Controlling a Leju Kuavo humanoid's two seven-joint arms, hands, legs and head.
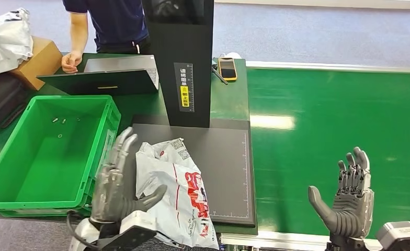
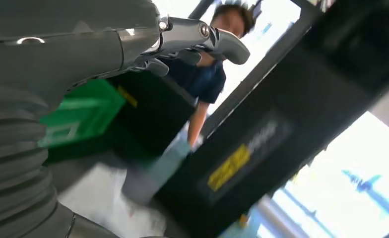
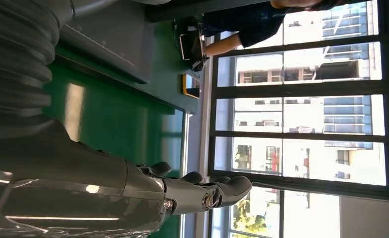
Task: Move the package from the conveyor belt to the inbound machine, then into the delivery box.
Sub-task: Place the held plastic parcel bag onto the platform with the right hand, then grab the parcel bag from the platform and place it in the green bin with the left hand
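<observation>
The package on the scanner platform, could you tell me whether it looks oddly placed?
Yes. The package lies crumpled and askew, its lower end hanging past the platform's front edge. The left hand is against its side.

Grey left hand (image 1: pixel 116 180), grey right hand (image 1: pixel 349 201), ribbed grey wrist covers, black cable

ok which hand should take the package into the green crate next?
Left. The left hand already rests against the package on the scanner plate, beside the green crate. The right hand hovers open over the conveyor belt.
</observation>
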